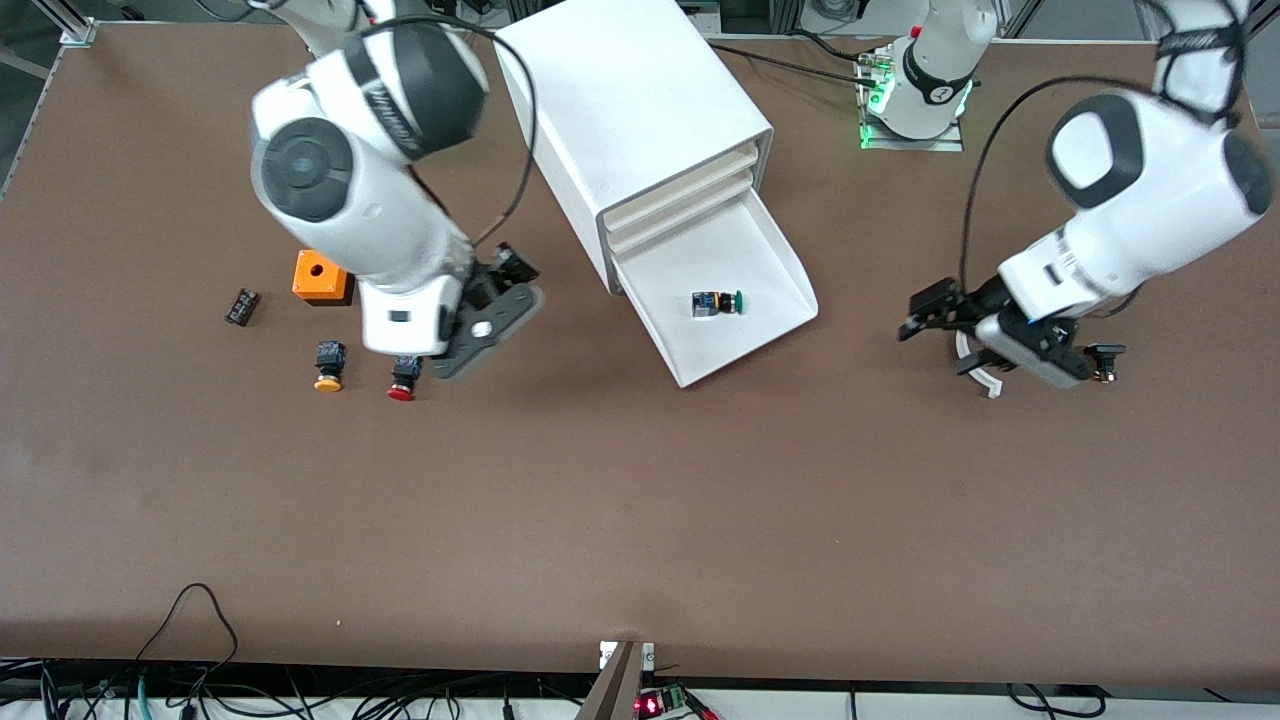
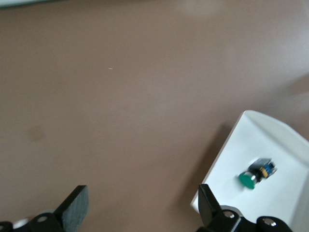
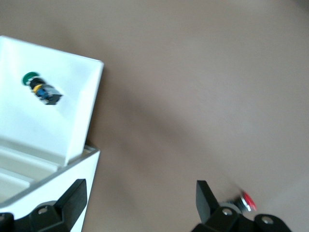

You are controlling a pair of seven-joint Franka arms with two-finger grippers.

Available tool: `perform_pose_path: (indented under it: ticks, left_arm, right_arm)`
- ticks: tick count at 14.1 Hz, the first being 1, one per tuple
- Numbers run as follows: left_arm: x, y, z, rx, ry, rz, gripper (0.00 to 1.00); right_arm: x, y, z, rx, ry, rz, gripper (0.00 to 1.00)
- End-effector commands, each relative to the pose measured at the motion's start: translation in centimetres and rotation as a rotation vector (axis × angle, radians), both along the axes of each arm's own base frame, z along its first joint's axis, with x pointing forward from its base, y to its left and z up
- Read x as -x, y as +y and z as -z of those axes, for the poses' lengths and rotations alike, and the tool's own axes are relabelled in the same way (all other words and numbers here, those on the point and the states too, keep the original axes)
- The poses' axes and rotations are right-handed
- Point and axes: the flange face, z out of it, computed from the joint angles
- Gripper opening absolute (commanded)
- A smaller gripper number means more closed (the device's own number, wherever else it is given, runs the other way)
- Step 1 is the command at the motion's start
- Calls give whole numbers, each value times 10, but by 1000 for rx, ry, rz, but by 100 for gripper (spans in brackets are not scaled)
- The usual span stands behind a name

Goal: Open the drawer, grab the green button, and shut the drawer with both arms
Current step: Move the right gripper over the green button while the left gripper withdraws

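The white cabinet (image 1: 640, 120) stands at the middle of the table, and its lowest drawer (image 1: 745, 345) is pulled out. In the drawer, on its side, lies the green-capped button (image 1: 717, 302). My left gripper (image 1: 935, 335) hangs open over the bare table beside the drawer, toward the left arm's end; the left wrist view has the drawer's corner (image 2: 251, 140) and the button (image 2: 256, 175) beside my left gripper (image 2: 142, 210), with nothing between its fingers. On the drawer's right-arm side my right gripper (image 1: 515, 292) is open and empty; in the right wrist view my right gripper (image 3: 139, 200) hangs over bare table next to the cabinet (image 3: 48, 183), with the drawer (image 3: 72, 116) and the button (image 3: 41, 87) in sight.
Toward the right arm's end lie an orange box (image 1: 322, 277), an orange-capped button (image 1: 329, 366), a red-capped button (image 1: 403, 382) and a small black part (image 1: 242, 306). A white curved piece (image 1: 978, 372) and a small black part (image 1: 1105, 354) lie under the left arm.
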Motion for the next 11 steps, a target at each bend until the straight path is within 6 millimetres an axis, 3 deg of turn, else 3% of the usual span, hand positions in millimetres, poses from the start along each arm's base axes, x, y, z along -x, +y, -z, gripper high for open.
perform_pose_path:
  ticks: [1,3,4,7,9,11]
  left_arm:
    - [29,31,-77,-133,18,25,100]
    - [35,49,-121,-238,42,-25,100]
    - [37,53,-136,-305,50,-66,100]
    - [41,62,-153,-331,95,-239,100]
    - [41,76,-153,-318,116,-323,100]
    - [39,74,-149,-319,122,-321,100]
  right_arm:
    - [9,59,17,-50,-45,-161,100]
    - [28,111,39,-91,-111,-219,100]
    - [29,122,53,-101,-128,-226,100]
    - [38,152,87,-115,-160,-254,100]
    - [52,170,99,-110,-163,-284,100]
    - [67,185,109,-98,-156,-317,100]
